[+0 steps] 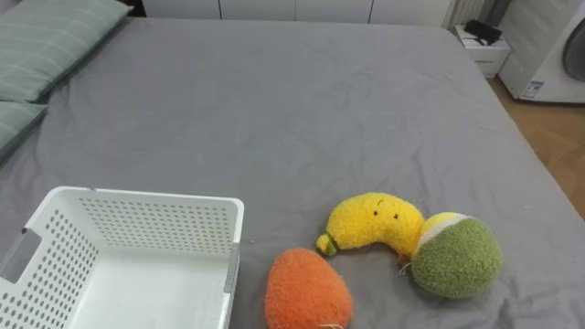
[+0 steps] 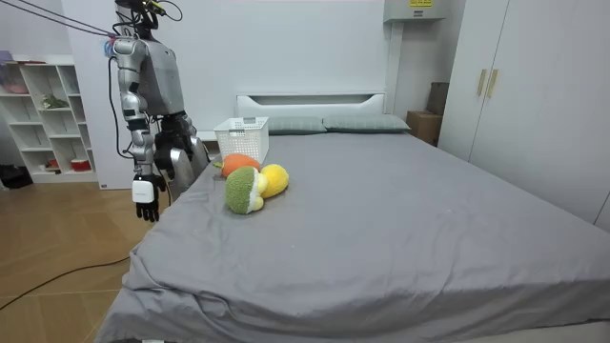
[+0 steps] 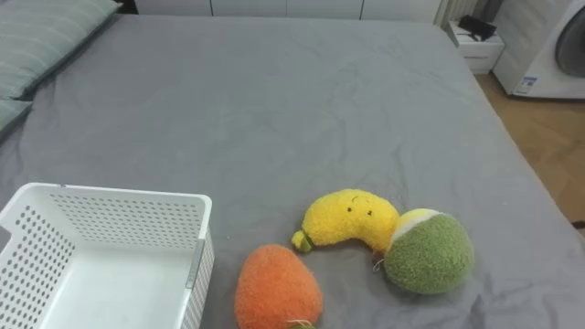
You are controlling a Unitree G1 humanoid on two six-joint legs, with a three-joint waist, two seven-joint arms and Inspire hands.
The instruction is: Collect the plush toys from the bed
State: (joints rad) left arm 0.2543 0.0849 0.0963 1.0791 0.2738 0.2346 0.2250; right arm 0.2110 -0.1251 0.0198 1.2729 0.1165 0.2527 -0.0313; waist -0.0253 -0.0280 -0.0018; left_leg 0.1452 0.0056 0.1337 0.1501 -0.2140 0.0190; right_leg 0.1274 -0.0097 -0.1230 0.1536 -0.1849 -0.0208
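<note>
Orange plush toy (image 1: 306, 291) lies nearest, on the grey bed (image 1: 302, 110), just beside the white basket (image 1: 146, 224). Yellow plush toy (image 1: 375, 221) touches the green plush ball (image 1: 457, 258) on its right. Robot stands at the bedside by the toys. Right hand (image 2: 145, 195) hangs at its side, fingers relaxed, holding nothing.

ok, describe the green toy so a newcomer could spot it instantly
On the grey bed, near the edge by the robot, a white perforated basket stands with three plush toys to its right. The green toy is the rightmost, touching the yellow banana-shaped plush. Unlike that and the orange plush, it is a round fuzzy ball with a pale yellow cap.
</note>
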